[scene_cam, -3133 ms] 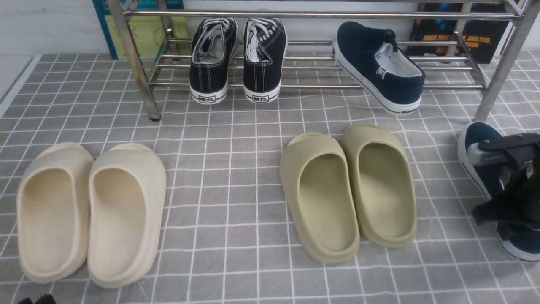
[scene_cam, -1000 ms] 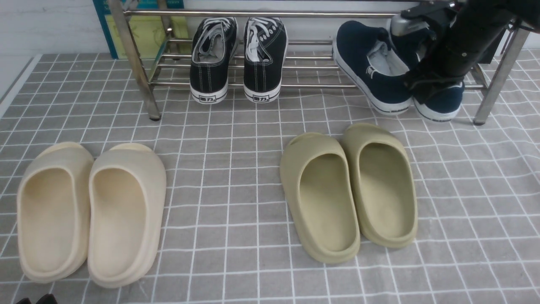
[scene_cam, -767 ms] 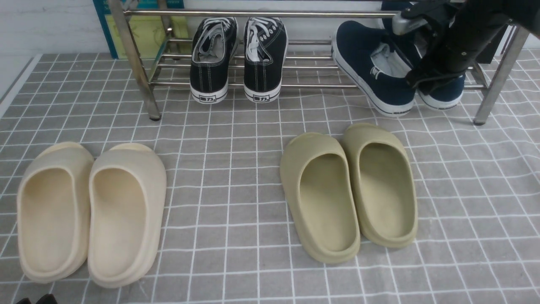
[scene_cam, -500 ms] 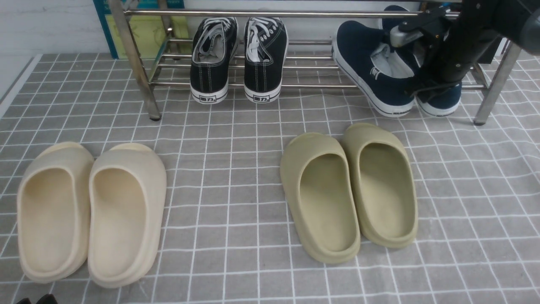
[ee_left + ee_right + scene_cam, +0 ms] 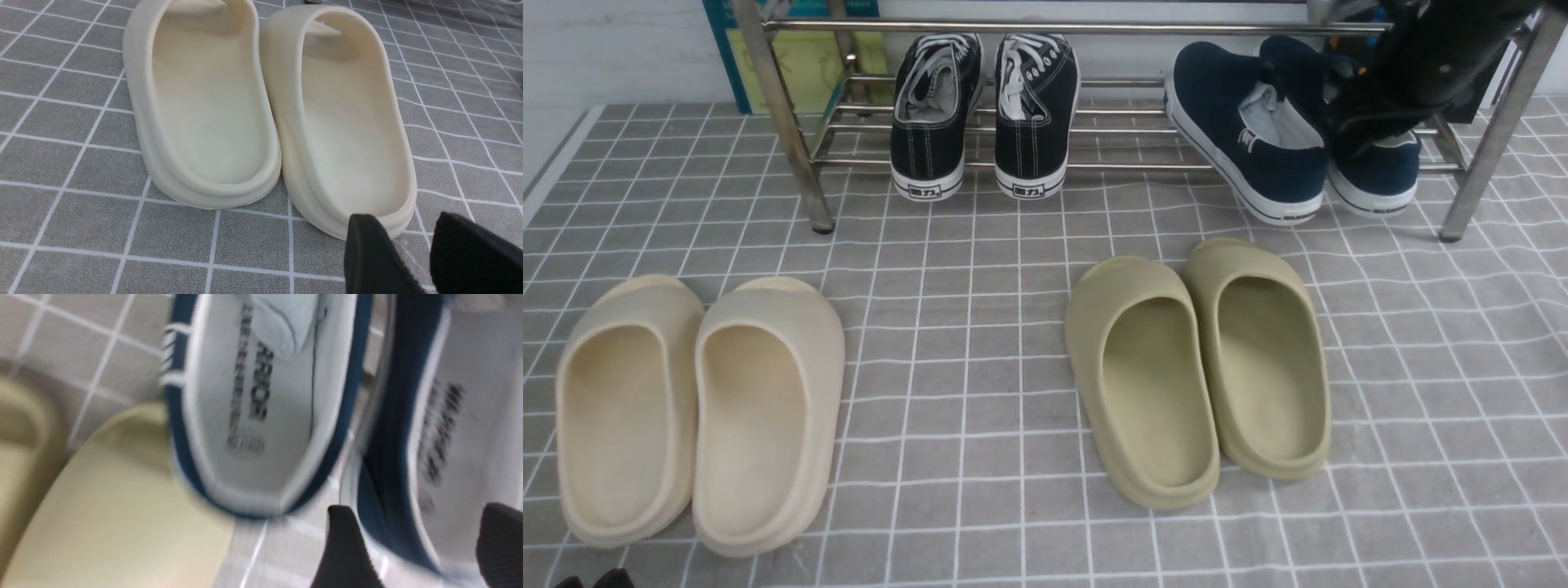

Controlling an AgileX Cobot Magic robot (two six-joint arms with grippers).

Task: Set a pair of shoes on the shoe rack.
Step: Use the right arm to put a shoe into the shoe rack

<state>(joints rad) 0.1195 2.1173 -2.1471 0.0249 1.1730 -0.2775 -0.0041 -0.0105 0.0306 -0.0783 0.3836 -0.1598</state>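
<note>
Front view: I saw both navy shoes (image 5: pixel 1258 139) side by side at the shoe rack's (image 5: pixel 1094 27) right end.
Right tool (image 5: pixel 412 526): fingers apart, straddling one shoe's heel wall.
Left tool (image 5: pixel 404 232): fingers apart, near cream slippers (image 5: pixel 204 102).

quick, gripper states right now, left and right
Left gripper: open, holding nothing.
Right gripper: open, straddling the side wall of the navy shoe.

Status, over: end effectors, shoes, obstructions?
Left end effector open, empty, by cream slippers. Right end effector open above navy pair. Pair on rack, heels overhanging. Black sneakers apart.
</note>
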